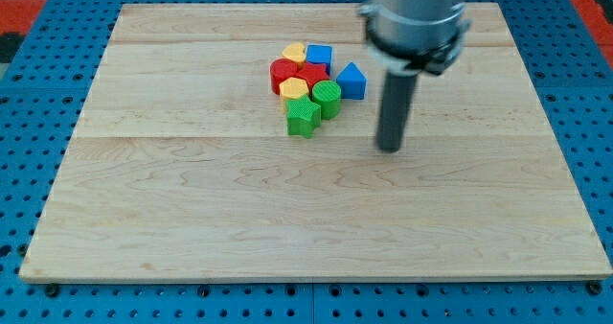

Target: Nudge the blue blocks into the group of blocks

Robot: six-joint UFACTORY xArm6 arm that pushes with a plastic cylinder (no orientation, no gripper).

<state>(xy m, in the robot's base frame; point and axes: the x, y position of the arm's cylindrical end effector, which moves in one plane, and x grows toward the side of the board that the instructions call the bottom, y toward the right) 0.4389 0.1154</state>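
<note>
A tight group of blocks sits at the upper middle of the wooden board (192, 209). It holds a yellow block (294, 53), a blue cube (319, 56), a red round block (283, 75), a red block (313, 74), a yellow block (295, 87), a green round block (327, 99) and a green star block (303, 117). A blue pointed block (351, 81) touches the group's right side. My tip (389, 149) is on the board to the right of and below the group, apart from all blocks.
The board lies on a blue perforated table (29, 94). The arm's grey body (417, 17) hangs over the board's upper right.
</note>
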